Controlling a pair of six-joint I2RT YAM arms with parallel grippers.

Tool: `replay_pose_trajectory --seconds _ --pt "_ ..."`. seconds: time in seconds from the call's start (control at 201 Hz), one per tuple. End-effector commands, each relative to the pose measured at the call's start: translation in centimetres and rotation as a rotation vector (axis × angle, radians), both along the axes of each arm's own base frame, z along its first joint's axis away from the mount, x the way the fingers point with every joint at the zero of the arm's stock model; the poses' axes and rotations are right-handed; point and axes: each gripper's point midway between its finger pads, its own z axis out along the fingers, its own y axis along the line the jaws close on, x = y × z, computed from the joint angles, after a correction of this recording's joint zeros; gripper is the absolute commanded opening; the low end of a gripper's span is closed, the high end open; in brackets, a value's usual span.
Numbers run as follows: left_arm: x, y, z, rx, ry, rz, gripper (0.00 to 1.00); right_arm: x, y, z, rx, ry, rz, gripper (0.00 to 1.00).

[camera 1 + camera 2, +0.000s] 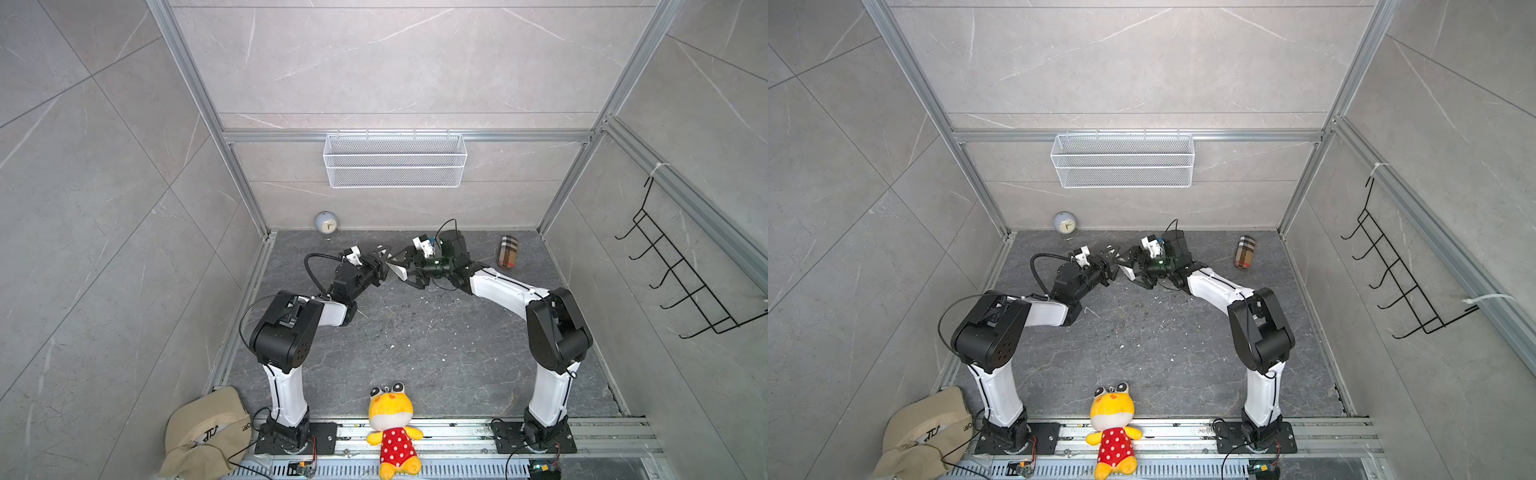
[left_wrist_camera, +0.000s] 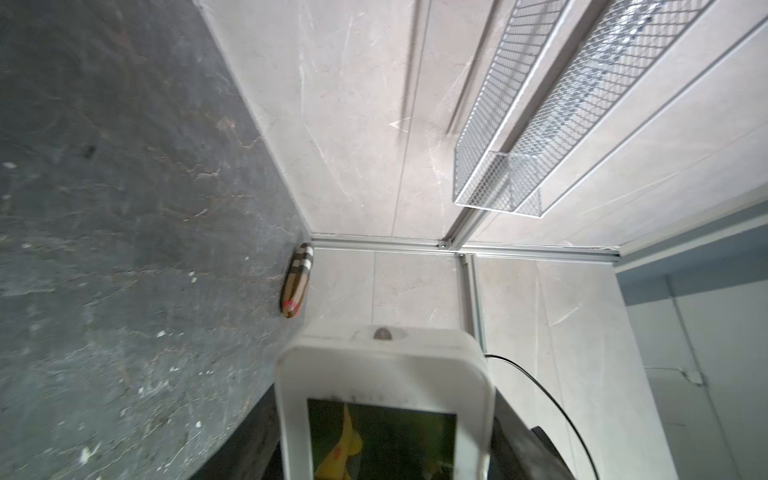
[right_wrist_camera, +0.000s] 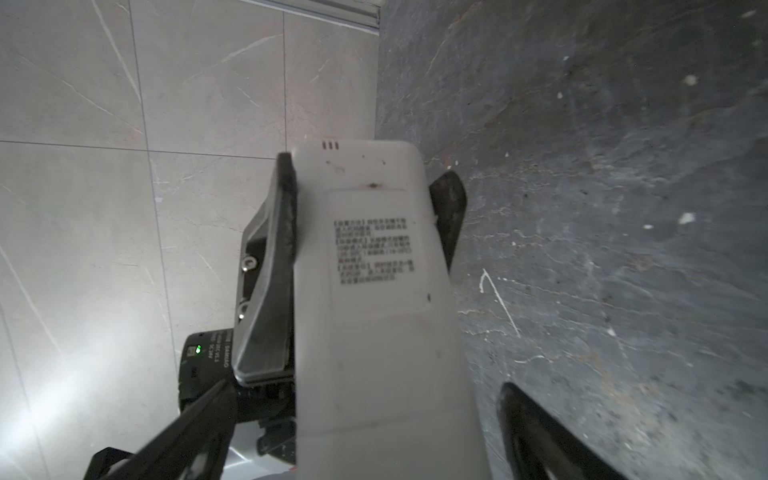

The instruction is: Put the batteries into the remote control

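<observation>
white remote control (image 1: 397,271) aloft over the tabletop's (image 1: 415,353) back middle, clamped by its sides in left gripper (image 1: 381,266), right gripper (image 1: 410,269) spread wide about the other end, clear of it, printed label (image 3: 372,253) seen only from right wrist, greenish screen (image 2: 380,444) only from left wrist

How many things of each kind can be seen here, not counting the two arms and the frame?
remote: 1
clock: 1
checked case: 1
plush toy: 1
cap: 1
mesh basket: 1
hook rack: 1
batteries: 0 in view
Total: 7
</observation>
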Motion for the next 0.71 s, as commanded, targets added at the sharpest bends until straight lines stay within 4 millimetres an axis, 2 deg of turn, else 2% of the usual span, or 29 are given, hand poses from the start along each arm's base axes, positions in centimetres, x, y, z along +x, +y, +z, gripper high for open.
replay_pose_trajectory --seconds 0.0,0.12,0.299,0.428,0.702 --pt "-1.2 0.0 2.3 0.146 -0.048 -0.048 0.50 -1.6 -3.3 0.1 -0.119 -0.081 -0.015 0.98" --pt "-2.3 -0.1 1.3 0.325 -0.001 -0.111 0.50 -2.6 -5.3 -0.5 -0.157 -0.098 -0.024 0.98" --pt "-4.2 0.9 -2.2 0.672 0.115 -0.251 0.50 -2.5 -7.8 -2.3 -0.223 -0.089 -0.062 0.98" --pt "-5.2 3.3 -5.1 0.911 0.217 -0.283 0.50 -2.8 -8.2 -3.1 -0.244 -0.087 -0.049 0.99" --pt "-5.6 6.5 -8.3 1.245 0.325 -0.304 0.50 -2.9 -8.4 -4.0 -0.258 -0.079 -0.049 0.99"
